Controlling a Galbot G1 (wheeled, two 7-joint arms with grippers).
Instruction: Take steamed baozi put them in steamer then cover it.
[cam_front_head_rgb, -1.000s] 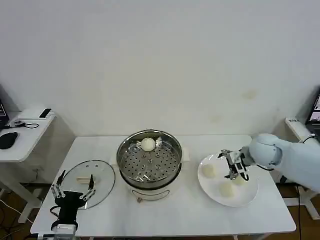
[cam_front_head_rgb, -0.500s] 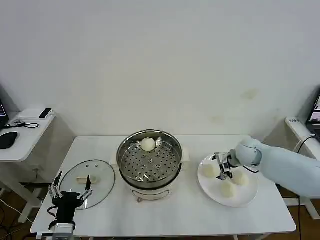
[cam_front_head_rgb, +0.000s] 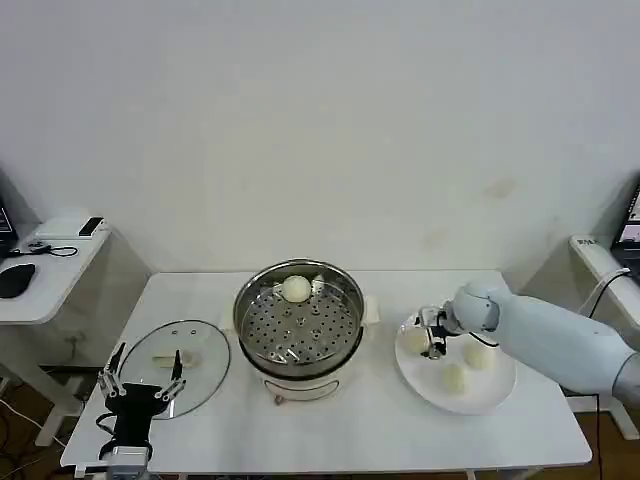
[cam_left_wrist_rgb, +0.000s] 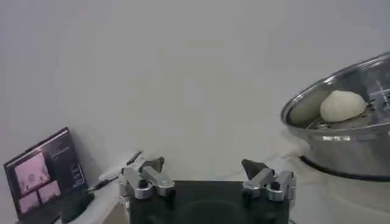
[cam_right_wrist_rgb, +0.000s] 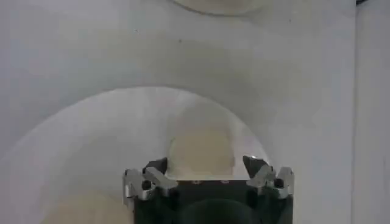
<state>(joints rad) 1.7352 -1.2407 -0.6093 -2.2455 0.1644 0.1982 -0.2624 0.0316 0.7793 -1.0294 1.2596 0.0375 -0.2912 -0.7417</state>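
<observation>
At the counter's (cam_front_head_rgb: 330, 430) left, the left end effector (cam_front_head_rgb: 140, 384) waits spread beside the glass lid (cam_front_head_rgb: 180, 352). In the middle, the steamer (cam_front_head_rgb: 298, 318) holds one bun (cam_front_head_rgb: 296, 289). On the right, the right end effector (cam_front_head_rgb: 430, 335), spread, has slid across the plate (cam_front_head_rgb: 485, 398) to straddle the leftmost bun (cam_front_head_rgb: 414, 339), so a grasp looks imminent.

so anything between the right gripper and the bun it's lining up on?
Nothing visible. The right gripper is open, right at the leftmost baozi on the plate; the wrist view shows that bun between its fingers.
</observation>
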